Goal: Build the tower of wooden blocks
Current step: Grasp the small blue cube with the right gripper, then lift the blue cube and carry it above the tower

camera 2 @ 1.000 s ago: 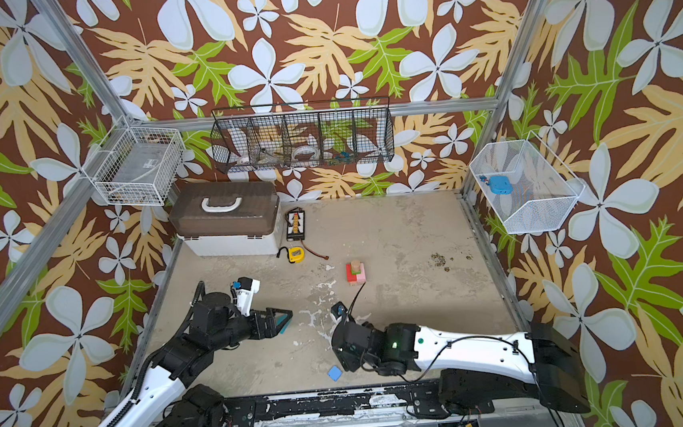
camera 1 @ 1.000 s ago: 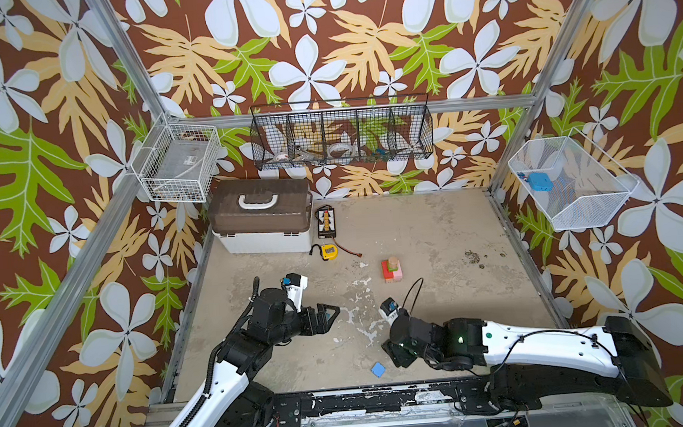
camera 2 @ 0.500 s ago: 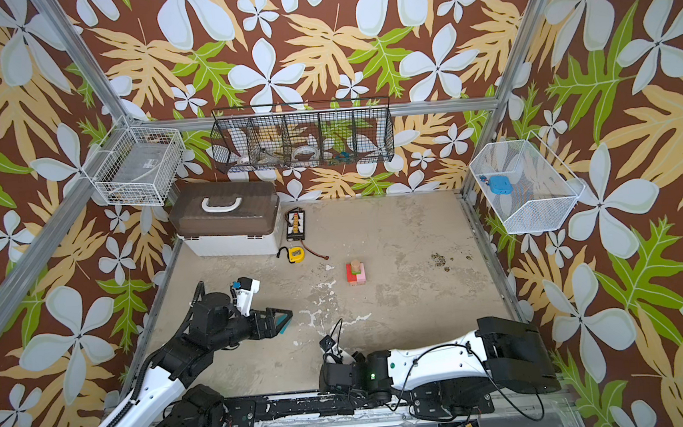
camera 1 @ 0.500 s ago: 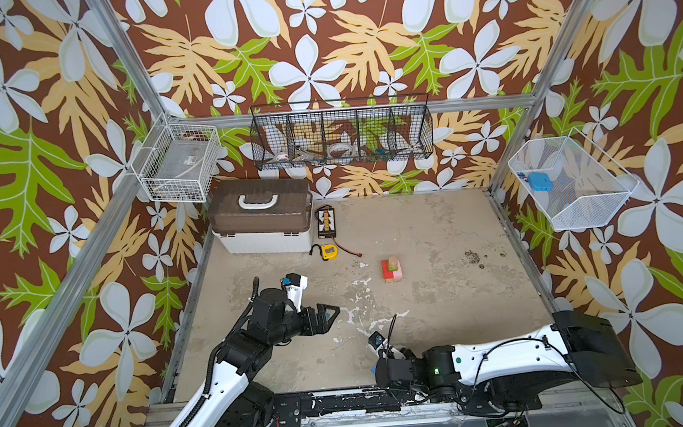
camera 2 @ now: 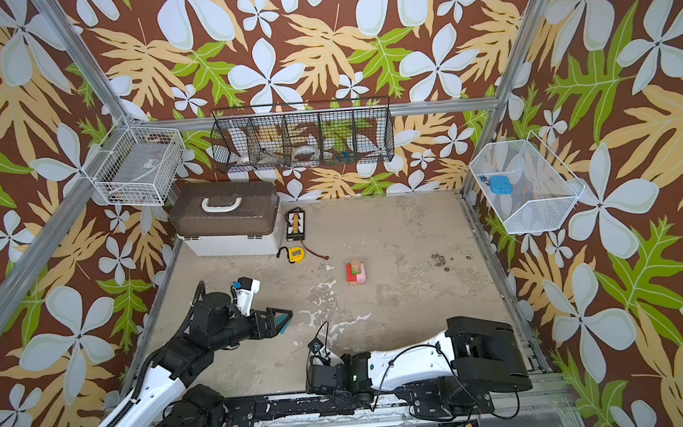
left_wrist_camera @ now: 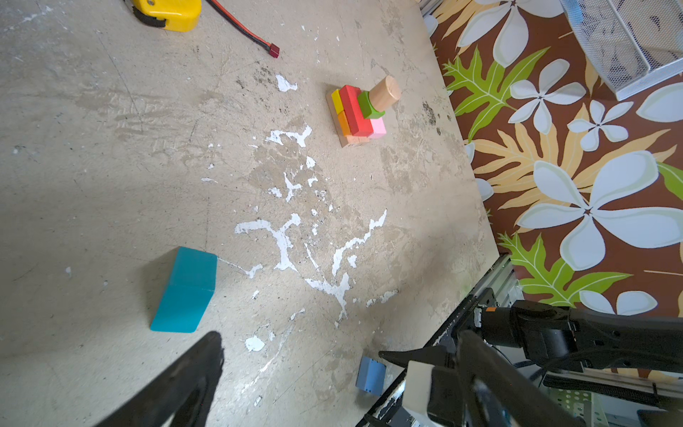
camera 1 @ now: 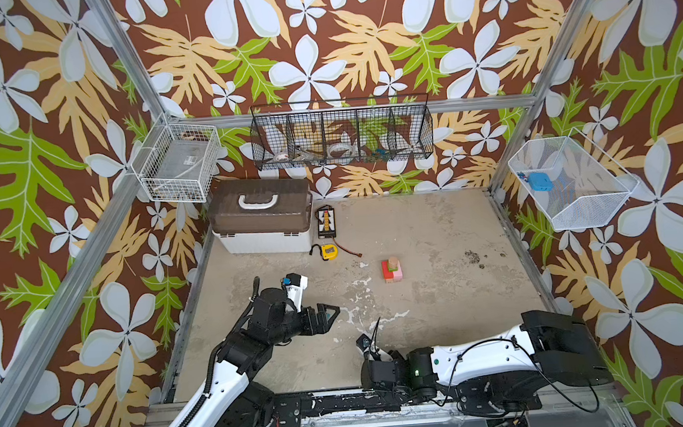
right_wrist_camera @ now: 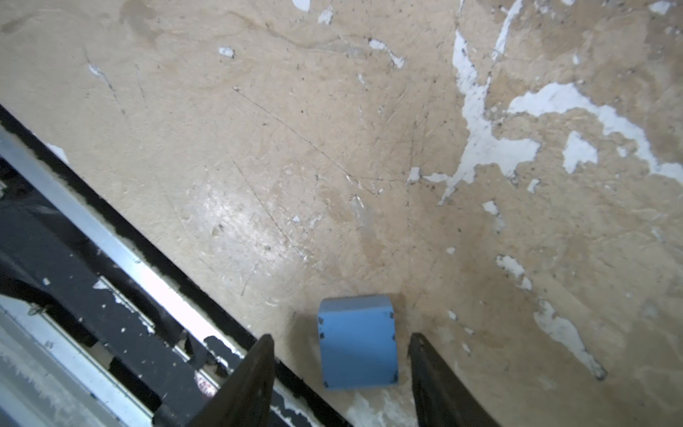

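upright tower (left_wrist_camera: 360, 111) of red, pink, green, plain-wood blocks; loose teal block (left_wrist_camera: 184, 290) and blue block (right_wrist_camera: 357, 342) well apart

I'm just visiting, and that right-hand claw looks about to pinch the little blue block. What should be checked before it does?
1. Blue block lined up inside the right gripper: ok, it lies between the fingers.
2. Fingers touching the block: not ok, a gap shows on each side.
3. Fingers clear of the front rail: cannot tell; the block lies close to it.
4. Tower standing: ok, with the wood cylinder on top.
5. Left gripper out of the way: ok; it is open by the teal block, far from the tower.
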You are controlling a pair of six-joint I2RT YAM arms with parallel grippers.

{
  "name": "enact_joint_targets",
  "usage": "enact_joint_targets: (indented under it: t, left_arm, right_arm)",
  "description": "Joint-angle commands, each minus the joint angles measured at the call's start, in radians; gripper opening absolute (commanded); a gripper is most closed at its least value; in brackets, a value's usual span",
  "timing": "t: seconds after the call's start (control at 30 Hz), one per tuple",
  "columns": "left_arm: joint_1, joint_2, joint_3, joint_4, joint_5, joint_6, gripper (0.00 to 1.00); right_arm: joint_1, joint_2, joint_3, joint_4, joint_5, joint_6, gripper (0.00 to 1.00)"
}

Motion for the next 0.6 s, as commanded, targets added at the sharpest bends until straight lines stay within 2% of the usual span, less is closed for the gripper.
enact_joint_targets:
  t: [0.0, 0.4, 0.57]
  left_arm:
    - [-0.001, -0.004, -0.001, 0.015, 0.004, -0.005, 1.00]
    - [-0.001, -0.004, -0.001, 0.017, 0.004, -0.004, 1.00]
    - [-0.001, -0.005, -0.001, 0.016, 0.004, -0.005, 1.00]
  right_arm:
    - [0.000, 0.021, 0.011, 0.003, 0.014, 0.000, 0.55]
    - [-0.001, 0.062, 0.039, -0.013, 0.020, 0.009, 0.35]
    - [-0.001, 0.046, 0.047, -0.027, 0.027, 0.017, 0.30]
